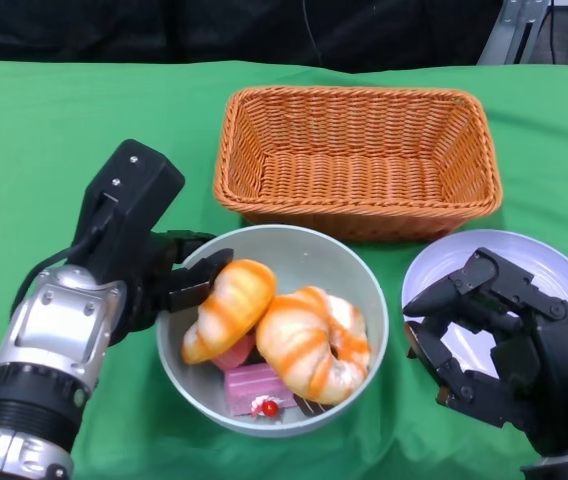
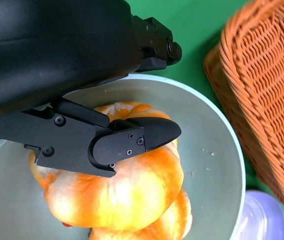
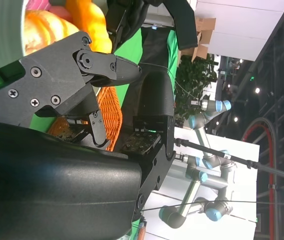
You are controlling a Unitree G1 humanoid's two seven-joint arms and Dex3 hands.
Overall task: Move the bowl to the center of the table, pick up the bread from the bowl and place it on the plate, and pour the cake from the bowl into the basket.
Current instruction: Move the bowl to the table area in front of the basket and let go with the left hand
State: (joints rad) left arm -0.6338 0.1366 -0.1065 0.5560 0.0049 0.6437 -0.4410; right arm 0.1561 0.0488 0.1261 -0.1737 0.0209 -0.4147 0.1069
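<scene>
We take the grey bowl (image 1: 364,300) as our landmark: it sits just in front of the wicker basket (image 1: 357,160), with the white plate (image 1: 554,262) just to its right. In the bowl we see two orange-glazed breads (image 1: 226,308) and a pink cake (image 1: 254,388). Our left hand (image 1: 169,280) straddles the bowl's left rim. Our right hand (image 1: 484,340) hovers over the plate, fingers apart, holding nothing.

**Green table, three vessels**

Green-covered table (image 1: 44,120). Wicker basket (image 1: 357,160) toward the far side. Grey bowl (image 1: 349,275) just in front of it, close to the basket's near wall. White plate (image 1: 544,250) just beside the bowl.
</scene>
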